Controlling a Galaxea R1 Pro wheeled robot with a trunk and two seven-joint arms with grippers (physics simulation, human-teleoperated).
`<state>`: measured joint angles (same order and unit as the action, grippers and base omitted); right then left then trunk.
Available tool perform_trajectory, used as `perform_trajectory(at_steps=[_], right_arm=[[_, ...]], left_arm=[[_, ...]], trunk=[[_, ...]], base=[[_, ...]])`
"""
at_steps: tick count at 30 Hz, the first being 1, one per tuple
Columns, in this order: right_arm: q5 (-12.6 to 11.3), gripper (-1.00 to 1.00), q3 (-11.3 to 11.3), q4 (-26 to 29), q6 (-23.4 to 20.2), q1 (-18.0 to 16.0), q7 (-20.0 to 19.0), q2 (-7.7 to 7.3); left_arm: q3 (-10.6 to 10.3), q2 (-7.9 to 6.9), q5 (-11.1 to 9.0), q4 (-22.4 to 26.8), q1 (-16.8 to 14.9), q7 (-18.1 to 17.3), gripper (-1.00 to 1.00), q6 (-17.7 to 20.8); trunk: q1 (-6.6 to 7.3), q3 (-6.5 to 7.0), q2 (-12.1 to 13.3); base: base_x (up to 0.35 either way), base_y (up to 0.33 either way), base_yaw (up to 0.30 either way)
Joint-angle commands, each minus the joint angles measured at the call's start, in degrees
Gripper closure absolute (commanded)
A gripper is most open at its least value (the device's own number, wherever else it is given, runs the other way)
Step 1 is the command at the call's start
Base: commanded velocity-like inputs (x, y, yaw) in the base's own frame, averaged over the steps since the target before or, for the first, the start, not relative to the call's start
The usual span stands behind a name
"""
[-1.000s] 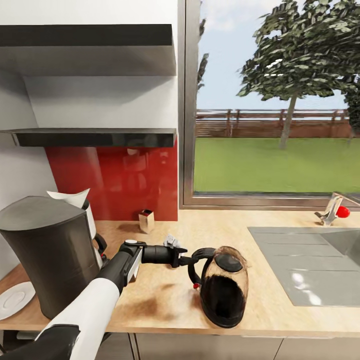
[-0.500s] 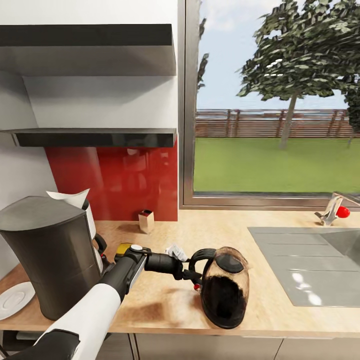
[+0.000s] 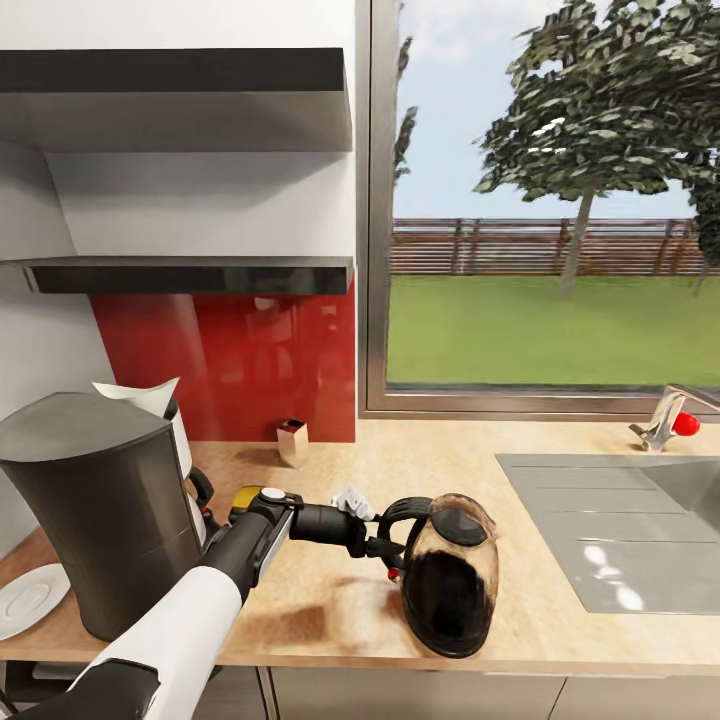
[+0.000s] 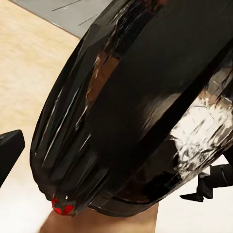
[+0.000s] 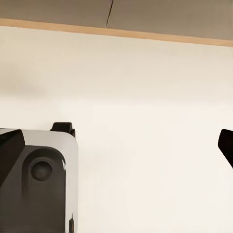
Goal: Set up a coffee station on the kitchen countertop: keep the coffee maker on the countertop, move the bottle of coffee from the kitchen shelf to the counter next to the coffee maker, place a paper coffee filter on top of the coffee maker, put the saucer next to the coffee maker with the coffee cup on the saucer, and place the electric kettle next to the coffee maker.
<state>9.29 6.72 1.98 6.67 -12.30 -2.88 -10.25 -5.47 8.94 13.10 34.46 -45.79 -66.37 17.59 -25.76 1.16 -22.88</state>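
Left tool (image 3: 385,548) stays at electric kettle (image 3: 448,585) handle, unmoved.

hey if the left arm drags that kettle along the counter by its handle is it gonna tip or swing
Probably some swing: the left tool meets the kettle only at its handle, off to one side. It looks tall and leans slightly, so tipping seems possible. Its glossy body may slide easily on the counter.

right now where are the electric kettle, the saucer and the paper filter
electric kettle (image 3: 447,585): head view, on its dark glass body
saucer (image 3: 30,598): head view, on its white face at the counter's left edge
paper coffee filter (image 3: 140,393): head view, on the white paper sticking up behind the big dark appliance
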Motion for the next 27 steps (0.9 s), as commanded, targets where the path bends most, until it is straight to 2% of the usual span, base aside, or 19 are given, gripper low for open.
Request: perform_trajectory(at_steps=[1, 12, 13, 27], right_arm=[[0.55, -1.00, 0.50, -0.05, 0.19, -0.01, -0.19, -0.02], [0.55, -1.00, 0.49, -0.05, 0.19, 0.00, -0.21, -0.02], [0.55, -1.00, 0.49, -0.05, 0.19, 0.00, -0.20, -0.02], [0.55, -1.00, 0.50, -0.03, 0.19, -0.01, -0.19, -0.03]], left_arm=[[0.11, 0.05, 0.25, 0.08, 0.00, -0.25, -1.00, 0.60], [0.15, 0.06, 0.18, 0.06, 0.00, -0.33, -1.00, 0.60], [0.17, 0.07, 0.18, 0.07, 0.00, -0.34, 1.00, 0.59], [0.20, 0.03, 0.00, 0.26, 0.00, -0.31, 1.00, 0.81]], trunk=[[-0.02, -0.03, -0.04], [-0.02, -0.03, -0.04], [-0.02, -0.03, -0.04], [-0.02, -0.03, -0.04]], base=[[0.000, -0.009, 0.000], [0.000, -0.066, 0.000], [0.000, -0.002, 0.000], [0.000, 0.000, 0.000]])
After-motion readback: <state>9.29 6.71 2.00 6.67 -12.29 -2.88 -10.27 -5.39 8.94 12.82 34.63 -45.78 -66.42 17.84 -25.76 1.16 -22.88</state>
